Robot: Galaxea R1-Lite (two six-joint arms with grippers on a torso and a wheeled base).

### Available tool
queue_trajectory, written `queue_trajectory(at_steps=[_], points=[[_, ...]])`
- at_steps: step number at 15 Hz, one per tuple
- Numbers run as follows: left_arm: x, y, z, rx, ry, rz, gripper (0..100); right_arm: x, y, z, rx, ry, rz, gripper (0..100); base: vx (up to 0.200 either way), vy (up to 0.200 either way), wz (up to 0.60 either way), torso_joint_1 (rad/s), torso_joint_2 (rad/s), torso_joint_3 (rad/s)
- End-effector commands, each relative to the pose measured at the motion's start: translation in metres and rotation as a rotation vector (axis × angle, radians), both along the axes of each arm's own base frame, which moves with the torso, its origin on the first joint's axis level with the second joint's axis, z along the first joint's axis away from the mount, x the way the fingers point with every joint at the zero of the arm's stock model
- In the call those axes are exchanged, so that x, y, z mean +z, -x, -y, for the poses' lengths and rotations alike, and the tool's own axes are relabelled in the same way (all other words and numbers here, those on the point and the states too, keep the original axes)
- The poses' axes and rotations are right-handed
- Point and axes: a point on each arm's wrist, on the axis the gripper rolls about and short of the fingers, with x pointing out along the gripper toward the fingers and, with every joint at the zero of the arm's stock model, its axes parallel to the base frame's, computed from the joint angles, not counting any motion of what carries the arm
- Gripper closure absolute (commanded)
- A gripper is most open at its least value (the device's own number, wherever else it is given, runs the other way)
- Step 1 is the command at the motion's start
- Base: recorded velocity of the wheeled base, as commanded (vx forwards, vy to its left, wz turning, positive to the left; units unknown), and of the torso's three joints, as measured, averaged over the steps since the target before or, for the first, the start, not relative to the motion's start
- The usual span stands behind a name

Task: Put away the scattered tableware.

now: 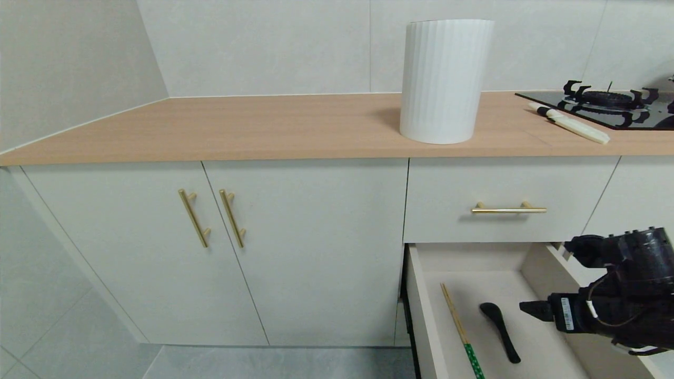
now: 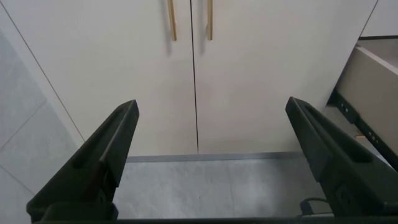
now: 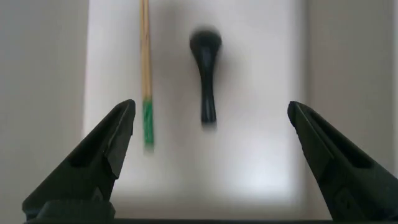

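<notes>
the chopsticks (image 1: pixel 461 329) and black spoon (image 1: pixel 500 331) lie in the open drawer (image 1: pixel 421 295) under the released, empty right pincer (image 1: pixel 545 276), the left pincer (image 2: pixel 211 109) hangs spread and empty by the cupboard doors (image 2: pixel 261 81), and a pale knife-like utensil (image 1: pixel 571 124) on the tabletop (image 1: pixel 263 126) beside the stove (image 1: pixel 605 100) seems left to stow.

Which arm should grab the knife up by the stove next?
Right, probably: the open right gripper hangs over the drawer, below the knife. The left gripper faces the cabinet doors.
</notes>
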Motion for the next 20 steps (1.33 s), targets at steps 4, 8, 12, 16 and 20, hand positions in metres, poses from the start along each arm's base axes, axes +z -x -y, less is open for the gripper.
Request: queue_trajectory(at_steps=[4, 8, 12, 16, 20], points=[[0.0, 0.0, 0.0, 0.0, 0.0, -0.002, 0, 0.05, 0.031, -0.006, 0.09, -0.065, 0.123, 0, -0.15, 0.0, 0.0, 0.001, 0.0, 0.003], [0.0, 0.0, 0.0, 0.0, 0.0, -0.002, 0, 0.05, 0.035, -0.009, 0.118, -0.062, 0.106, 0, -0.2, 0.0, 0.0, -0.001, 0.0, 0.004], [0.0, 0.0, 0.0, 0.0, -0.001, -0.002, 0, 0.052, 0.047, -0.012, 0.194, -0.09, 0.049, 0, -0.1, 0.0, 0.0, 0.0, 0.0, 0.001], [0.0, 0.0, 0.0, 0.0, -0.001, 0.001, 0, 0.048, 0.064, -0.018, 0.346, -0.138, -0.149, 0, 0.0, 0.0, 0.0, 0.0, 0.0, 0.0], [0.0, 0.0, 0.0, 0.0, -0.001, 0.0, 0, 0.02, 0.058, -0.024, 0.429, -0.038, -0.391, 0, 0.0, 0.0, 0.0, 0.0, 0.0, 0.0]])
